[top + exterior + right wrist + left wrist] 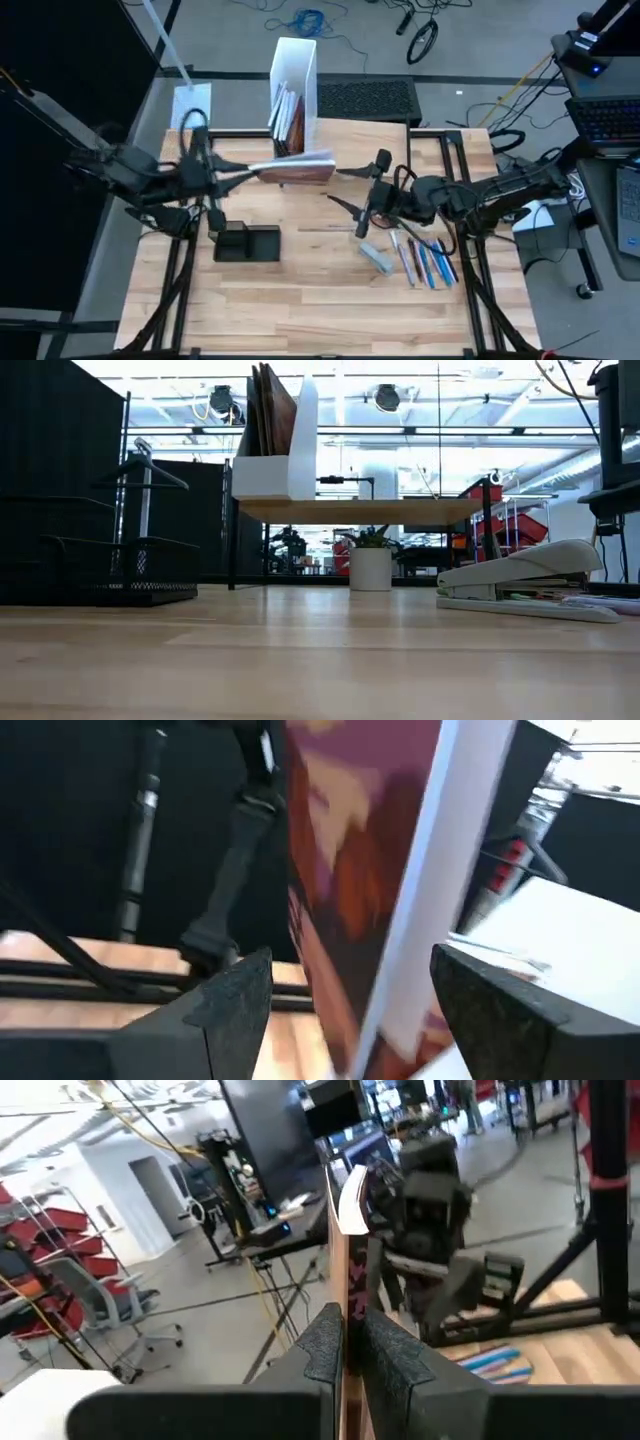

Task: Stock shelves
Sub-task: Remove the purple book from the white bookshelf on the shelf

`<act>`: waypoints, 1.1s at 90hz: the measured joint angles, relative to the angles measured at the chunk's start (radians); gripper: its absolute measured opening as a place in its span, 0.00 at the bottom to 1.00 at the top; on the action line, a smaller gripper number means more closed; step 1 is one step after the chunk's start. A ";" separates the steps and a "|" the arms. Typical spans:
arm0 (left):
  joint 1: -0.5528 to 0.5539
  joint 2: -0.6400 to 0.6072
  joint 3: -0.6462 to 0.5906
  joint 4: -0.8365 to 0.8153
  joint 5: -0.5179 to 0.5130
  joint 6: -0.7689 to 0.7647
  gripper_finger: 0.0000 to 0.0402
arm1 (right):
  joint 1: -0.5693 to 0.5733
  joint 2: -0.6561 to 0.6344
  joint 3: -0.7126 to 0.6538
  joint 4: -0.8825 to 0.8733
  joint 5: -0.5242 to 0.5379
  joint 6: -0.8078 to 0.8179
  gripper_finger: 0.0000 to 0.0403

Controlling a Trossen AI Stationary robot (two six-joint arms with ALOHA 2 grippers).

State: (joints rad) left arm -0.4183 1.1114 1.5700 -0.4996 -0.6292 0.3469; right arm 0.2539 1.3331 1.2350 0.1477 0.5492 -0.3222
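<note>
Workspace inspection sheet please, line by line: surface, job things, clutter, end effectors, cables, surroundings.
Surface: light wood table, bare at the near edge.
Job's things: shelf riser carrying the white file box with books in it; a book held above the table.
Clutter: black organizer tray, stapler, pens.
End effectors: left end effector shut on the book's edge; right end effector open, fingers either side of the book.
Cables: blue coil on the floor; cables beside the right arm.
Surroundings: laptop at right, potted plant behind; a person in the background.
</note>
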 joint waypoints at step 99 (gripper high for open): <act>0.001 0.082 -0.001 -0.033 0.021 0.000 0.21 | -0.029 0.007 0.000 -0.138 -0.189 0.180 0.01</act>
State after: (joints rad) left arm -0.4178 1.1938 1.5692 -0.5321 -0.6087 0.3466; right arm 0.2250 1.3399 1.2354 0.0102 0.3603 -0.1424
